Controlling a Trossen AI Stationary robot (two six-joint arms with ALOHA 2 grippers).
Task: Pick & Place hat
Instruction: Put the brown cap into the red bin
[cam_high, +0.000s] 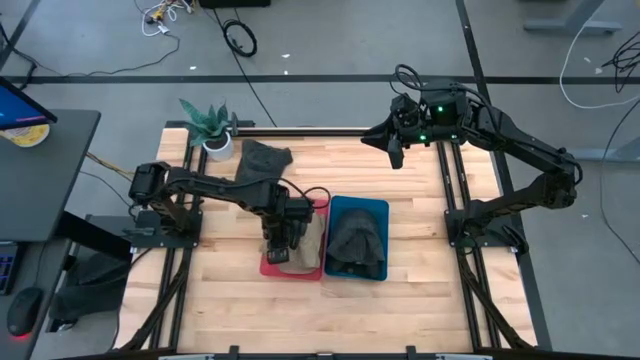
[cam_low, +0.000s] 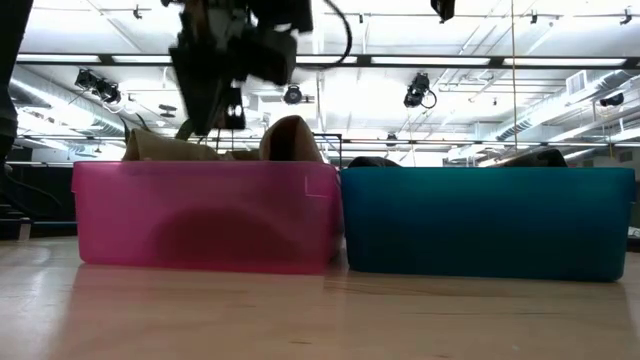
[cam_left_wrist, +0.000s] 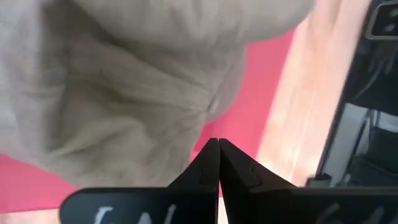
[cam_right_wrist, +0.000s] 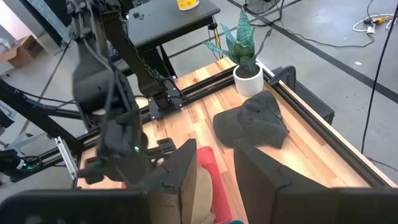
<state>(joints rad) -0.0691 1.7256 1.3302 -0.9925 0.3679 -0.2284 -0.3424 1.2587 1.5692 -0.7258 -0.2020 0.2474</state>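
A beige hat (cam_high: 312, 238) (cam_left_wrist: 124, 93) lies in the pink bin (cam_high: 295, 270) (cam_low: 200, 215), and its top shows above the rim (cam_low: 290, 135). My left gripper (cam_high: 277, 250) (cam_left_wrist: 218, 144) is shut and hangs over that bin at the hat's near edge (cam_low: 205, 120). A dark hat (cam_high: 357, 240) sits in the blue bin (cam_high: 375, 207) (cam_low: 480, 220). A grey hat (cam_high: 262, 160) (cam_right_wrist: 255, 121) lies flat on the table near the far edge. My right gripper (cam_high: 395, 150) (cam_right_wrist: 214, 168) is open and raised over the table's far right part, away from all hats. My left gripper's shut fingertips (cam_left_wrist: 211, 155) point down at the beige hat's edge (cam_left_wrist: 208, 121) over the pink bin. I cannot tell whether they touch the cloth; none shows between the fingers.
A potted plant (cam_high: 210, 125) (cam_right_wrist: 242, 50) stands at the table's far left corner beside the grey hat. The two bins stand side by side in the table's middle. Bare wood lies on the near side of the bins and to their right.
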